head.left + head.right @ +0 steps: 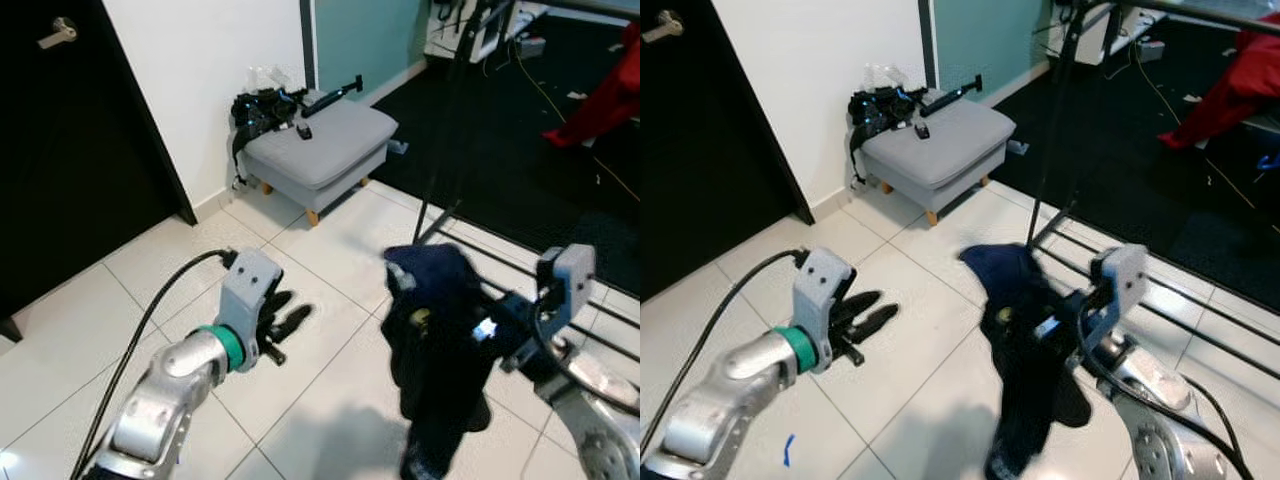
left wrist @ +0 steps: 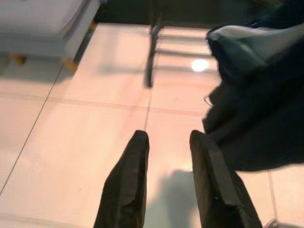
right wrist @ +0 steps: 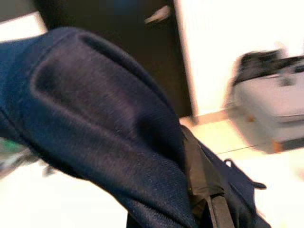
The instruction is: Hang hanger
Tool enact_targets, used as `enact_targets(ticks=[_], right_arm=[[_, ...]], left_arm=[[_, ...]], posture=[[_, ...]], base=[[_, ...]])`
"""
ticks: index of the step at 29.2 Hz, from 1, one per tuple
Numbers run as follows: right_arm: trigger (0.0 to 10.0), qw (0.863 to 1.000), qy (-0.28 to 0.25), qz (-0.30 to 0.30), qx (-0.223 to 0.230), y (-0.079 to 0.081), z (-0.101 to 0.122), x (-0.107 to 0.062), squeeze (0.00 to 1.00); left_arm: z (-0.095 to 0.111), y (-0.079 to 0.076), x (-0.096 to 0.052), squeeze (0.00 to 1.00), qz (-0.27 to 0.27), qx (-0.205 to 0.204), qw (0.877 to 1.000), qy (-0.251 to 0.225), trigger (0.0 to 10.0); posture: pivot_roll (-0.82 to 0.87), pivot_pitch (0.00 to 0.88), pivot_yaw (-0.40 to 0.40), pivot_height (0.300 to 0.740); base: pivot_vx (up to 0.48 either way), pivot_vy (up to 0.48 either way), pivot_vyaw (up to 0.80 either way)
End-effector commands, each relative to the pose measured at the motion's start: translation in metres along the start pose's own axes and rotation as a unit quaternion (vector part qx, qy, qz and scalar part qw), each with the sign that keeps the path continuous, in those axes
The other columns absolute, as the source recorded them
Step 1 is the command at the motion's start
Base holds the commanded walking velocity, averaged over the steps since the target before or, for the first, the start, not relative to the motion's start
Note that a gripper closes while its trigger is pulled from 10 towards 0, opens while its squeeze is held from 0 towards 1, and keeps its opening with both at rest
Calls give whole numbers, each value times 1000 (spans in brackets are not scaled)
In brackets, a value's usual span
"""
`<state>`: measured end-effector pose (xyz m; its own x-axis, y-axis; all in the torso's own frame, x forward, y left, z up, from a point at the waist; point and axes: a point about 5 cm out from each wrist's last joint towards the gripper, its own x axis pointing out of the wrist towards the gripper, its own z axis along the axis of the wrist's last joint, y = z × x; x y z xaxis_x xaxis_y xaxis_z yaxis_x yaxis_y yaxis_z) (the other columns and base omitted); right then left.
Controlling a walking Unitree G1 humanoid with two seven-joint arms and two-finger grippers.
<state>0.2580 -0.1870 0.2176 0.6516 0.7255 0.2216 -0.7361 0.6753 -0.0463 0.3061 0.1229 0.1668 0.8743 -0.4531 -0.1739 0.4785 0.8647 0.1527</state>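
Right gripper held a dark navy garment on a hanger above the white tiled floor.
One of its fingers was hidden by cloth; the left gripper, fingers slightly apart, hovered beside the garment.

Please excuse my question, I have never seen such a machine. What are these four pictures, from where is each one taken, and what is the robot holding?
This is a walking humanoid robot with two silver arms, each ending in two black fingers. The top two pictures come from the two eyes of a camera on its head, looking down at a tiled floor. The other two come from cameras on each wrist, looking along that arm's fingers.

The left gripper hangs over the floor, jaws open, holding nothing. The right gripper carries a dark blue garment that drapes down; whether a hanger is inside it I cannot tell.

Ahead stands a grey footstool with black gear on it. To the right is a black metal rack.
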Motion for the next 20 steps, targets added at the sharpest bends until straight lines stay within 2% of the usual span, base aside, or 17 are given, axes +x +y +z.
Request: enact_targets(ticks=[1, 3, 4, 6, 7, 8, 9, 10, 11, 13, 14, 16, 17, 20], right_arm=[[0, 999, 13, 47, -7, 7, 5, -2, 0], [0, 995, 59, 76, -41, 2, 11, -9, 0], [0, 995, 59, 76, -41, 2, 11, -9, 0], [0, 976, 148, 99, -127, -12, 16, -19, 0], [0, 976, 148, 99, -127, -12, 16, -19, 0], [0, 962, 185, 109, -168, -19, 18, -22, 0], [0, 962, 185, 109, -168, -19, 18, -22, 0], [0, 949, 211, 116, -203, -25, 21, -23, 0], [0, 949, 211, 116, -203, -25, 21, -23, 0], [0, 939, 213, 120, -242, -31, 26, -14, 0], [0, 939, 213, 120, -242, -31, 26, -14, 0], [0, 938, 185, 127, -264, -28, 32, 1, 0], [0, 938, 185, 127, -264, -28, 32, 1, 0], [0, 934, 154, 155, -283, -19, 35, 21, 0]], left_arm=[[-8, 7, -4, 0, 25, 1, 1000, 15, 10000], [-11, 12, -11, 0, 24, 9, 999, 21, 10000], [-11, 12, -11, 0, 24, 9, 999, 21, 10000], [-13, 14, -26, 0, -13, 19, 999, 28, 10000], [-13, 14, -26, 0, -13, 19, 999, 28, 10000], [-14, 14, -34, 0, -36, 34, 998, 30, 10000], [-14, 14, -34, 0, -36, 34, 998, 30, 10000], [-16, 14, -44, 0, -61, 51, 996, 30, 10000], [-16, 14, -44, 0, -61, 51, 996, 30, 10000], [-17, 12, -57, 0, -106, 81, 991, 25, 10000], [-17, 12, -57, 0, -106, 81, 991, 25, 10000], [-16, 10, -62, 0, -133, 133, 982, 13, 10000], [-16, 10, -62, 0, -133, 133, 982, 13, 10000], [-13, 5, -62, 0, -155, 166, 974, 0, 10000]], posture=[[-253, 175, 125, 740], [-253, 176, 122, 740], [-253, 176, 122, 740], [-256, 180, 115, 740], [-256, 180, 115, 740], [-255, 184, 114, 740], [-255, 184, 114, 740], [-253, 187, 116, 740], [-253, 187, 116, 740], [-248, 191, 118, 740], [-248, 191, 118, 740], [-236, 192, 113, 740], [-236, 192, 113, 740], [-227, 189, 109, 740]], base=[[0, 0, 0], [0, 0, 0], [0, 0, 0], [0, 0, 0], [0, 0, 0], [0, 0, 0], [0, 0, 0], [0, 0, 0], [0, 0, 0], [0, 0, 0], [0, 0, 0], [0, 0, 0], [0, 0, 0], [0, 0, 0]])
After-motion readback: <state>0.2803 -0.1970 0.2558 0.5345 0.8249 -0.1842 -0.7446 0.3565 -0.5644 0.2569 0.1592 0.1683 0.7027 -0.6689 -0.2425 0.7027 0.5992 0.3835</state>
